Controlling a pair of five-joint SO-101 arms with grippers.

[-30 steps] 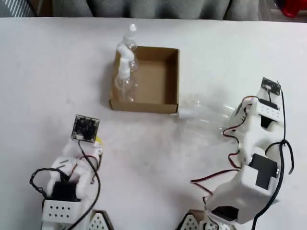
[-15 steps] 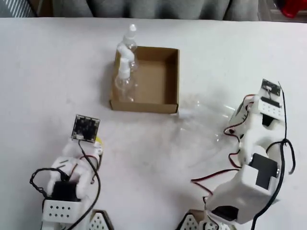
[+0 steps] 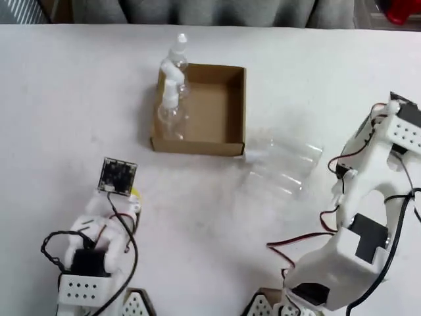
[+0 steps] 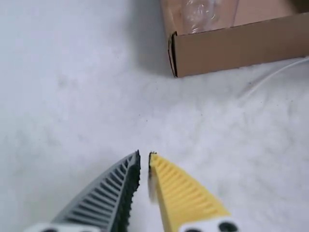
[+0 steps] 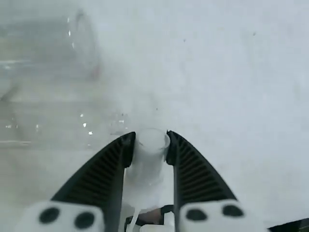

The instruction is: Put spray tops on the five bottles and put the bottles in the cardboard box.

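Right arm [image 3: 368, 191] has shifted slightly to the side, still close to the clear bottles [image 3: 283, 164].
I've got the right gripper [image 5: 150, 140] clamped on a white spray top [image 5: 150, 153], its lower end buried between the jaws. Those lying bottles nearly vanish against the white table [image 3: 66, 85]; I can't count them. Three topped bottles [image 3: 172, 108] stand at the cardboard box [image 3: 197, 143], left wall. Left gripper [image 4: 144, 162] is pinched closed on nothing.
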